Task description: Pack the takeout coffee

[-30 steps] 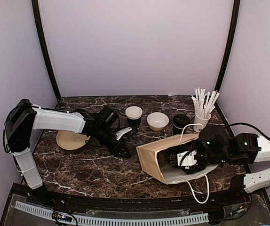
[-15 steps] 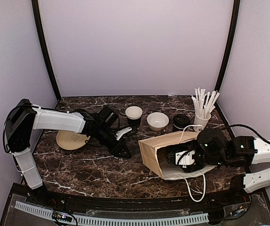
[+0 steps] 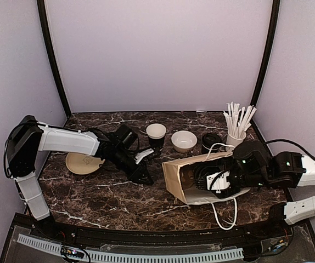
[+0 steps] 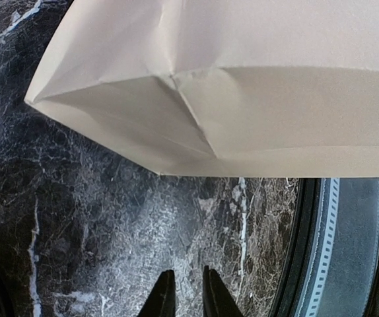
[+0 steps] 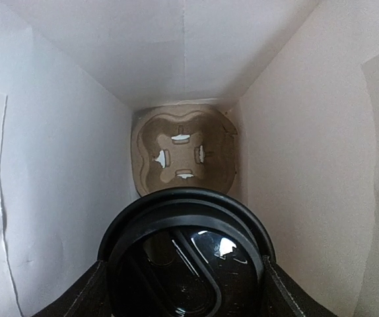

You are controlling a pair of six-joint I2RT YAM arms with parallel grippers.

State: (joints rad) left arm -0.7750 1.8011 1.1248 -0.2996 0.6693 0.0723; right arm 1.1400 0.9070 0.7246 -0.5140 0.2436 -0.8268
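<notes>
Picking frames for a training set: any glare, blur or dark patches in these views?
Top external: sharp, evenly lit, though the paper bag mouth is shadowed. Left wrist: bag crisp, fingers dark. Right wrist: bright bag walls, window glare on the lid, cup carrier slightly soft.

1. The tan paper bag lying on its side (image 3: 186, 176) has its mouth filled by the right gripper (image 3: 208, 181) and black lidded coffee cup (image 5: 184, 257).
2. Open dark marble bench (image 3: 108, 197) lies in front of the left gripper (image 3: 144, 176).
</notes>
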